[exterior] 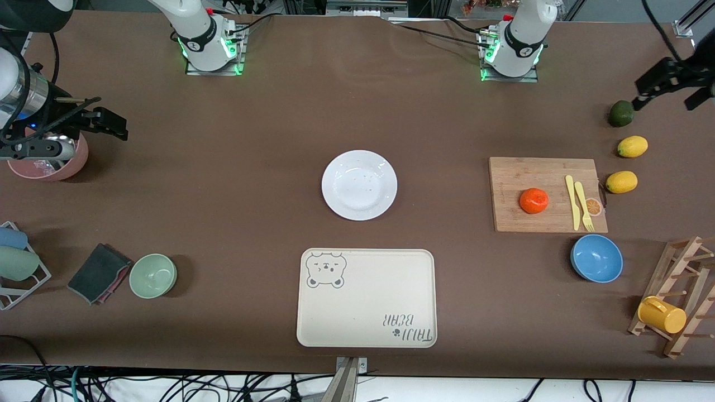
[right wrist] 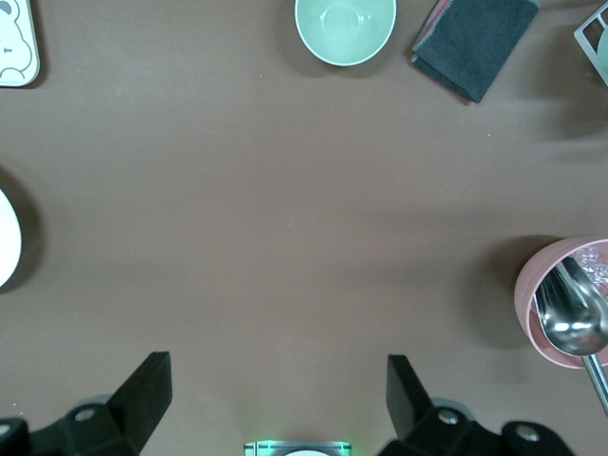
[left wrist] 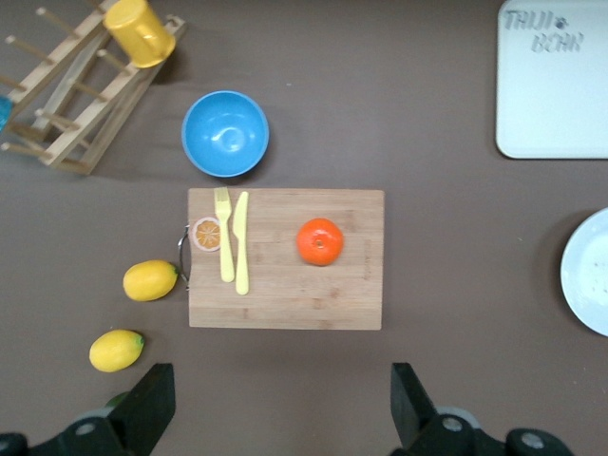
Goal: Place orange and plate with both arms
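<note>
Only a sliver of the glossy white plate [exterior: 359,185] shows in either wrist view, cut off at the edge. Left gripper [left wrist: 280,404] hangs jaws spread wide and empty, up over the avocado [exterior: 620,113]. The orange [left wrist: 320,241] sits below it on the bamboo cutting board [left wrist: 285,294]. Right gripper [right wrist: 277,399], also wide and empty, hangs beside the pink bowl [right wrist: 560,304] holding a metal spoon [right wrist: 573,318].
</note>
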`<state>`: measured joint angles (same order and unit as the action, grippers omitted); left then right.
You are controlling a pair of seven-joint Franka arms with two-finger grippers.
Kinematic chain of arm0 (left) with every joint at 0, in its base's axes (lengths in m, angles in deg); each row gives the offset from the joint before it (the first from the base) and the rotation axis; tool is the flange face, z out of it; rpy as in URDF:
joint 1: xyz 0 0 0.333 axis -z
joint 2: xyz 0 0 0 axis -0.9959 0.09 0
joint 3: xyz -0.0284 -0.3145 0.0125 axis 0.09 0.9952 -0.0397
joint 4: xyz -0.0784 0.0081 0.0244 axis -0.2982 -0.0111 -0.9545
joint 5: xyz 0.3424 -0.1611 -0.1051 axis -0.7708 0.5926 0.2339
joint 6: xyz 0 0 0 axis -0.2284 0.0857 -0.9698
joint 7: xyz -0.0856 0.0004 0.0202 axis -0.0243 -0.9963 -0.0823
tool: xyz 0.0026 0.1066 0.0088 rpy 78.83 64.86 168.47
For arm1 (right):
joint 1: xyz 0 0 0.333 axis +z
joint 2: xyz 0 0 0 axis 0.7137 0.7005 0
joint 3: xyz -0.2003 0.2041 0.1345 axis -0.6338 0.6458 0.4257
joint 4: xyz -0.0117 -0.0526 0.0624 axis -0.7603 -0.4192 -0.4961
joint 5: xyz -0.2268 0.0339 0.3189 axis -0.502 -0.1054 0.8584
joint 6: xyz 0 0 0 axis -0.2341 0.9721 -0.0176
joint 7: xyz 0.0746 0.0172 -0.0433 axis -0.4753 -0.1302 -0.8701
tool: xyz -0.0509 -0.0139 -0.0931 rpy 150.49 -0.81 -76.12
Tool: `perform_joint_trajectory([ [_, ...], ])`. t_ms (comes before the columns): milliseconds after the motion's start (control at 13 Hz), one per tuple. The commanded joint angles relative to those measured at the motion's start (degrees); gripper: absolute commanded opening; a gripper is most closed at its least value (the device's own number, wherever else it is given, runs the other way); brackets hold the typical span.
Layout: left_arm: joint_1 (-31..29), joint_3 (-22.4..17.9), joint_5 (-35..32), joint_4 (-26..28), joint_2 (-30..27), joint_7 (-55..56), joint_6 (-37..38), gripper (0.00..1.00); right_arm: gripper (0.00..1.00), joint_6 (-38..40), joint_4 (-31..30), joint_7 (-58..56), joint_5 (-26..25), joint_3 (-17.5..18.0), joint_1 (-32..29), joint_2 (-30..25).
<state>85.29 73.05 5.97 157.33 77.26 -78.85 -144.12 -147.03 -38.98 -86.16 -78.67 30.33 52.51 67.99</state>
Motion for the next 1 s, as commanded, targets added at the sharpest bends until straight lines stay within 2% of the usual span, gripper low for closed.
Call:
perform_joint_trajectory([
  [0,0.59,2.27,-1.72,-5.85,4.03,-0.01,3.32,1.00,1.00,0.54,0.46,0.68,0.19,0.11,-0.03,-0.11],
  [154,0.68,1.49,-1.63,-11.83,8.86,-0.09,4.99,1.00,1.00,0.54,0.46,0.60,0.19,0.11,-0.03,-0.02],
  [231,0.86,1.49,-1.63,-12.55,9.66,-0.01,5.00,1.00,1.00,0.54,0.46,0.68,0.19,0.11,-0.03,-0.02],
  [923,0.77,1.93,-1.28,-12.20,10.20,-0.09,5.00,1.00,1.00,0.54,0.37,0.68,0.19,0.11,-0.03,-0.11],
])
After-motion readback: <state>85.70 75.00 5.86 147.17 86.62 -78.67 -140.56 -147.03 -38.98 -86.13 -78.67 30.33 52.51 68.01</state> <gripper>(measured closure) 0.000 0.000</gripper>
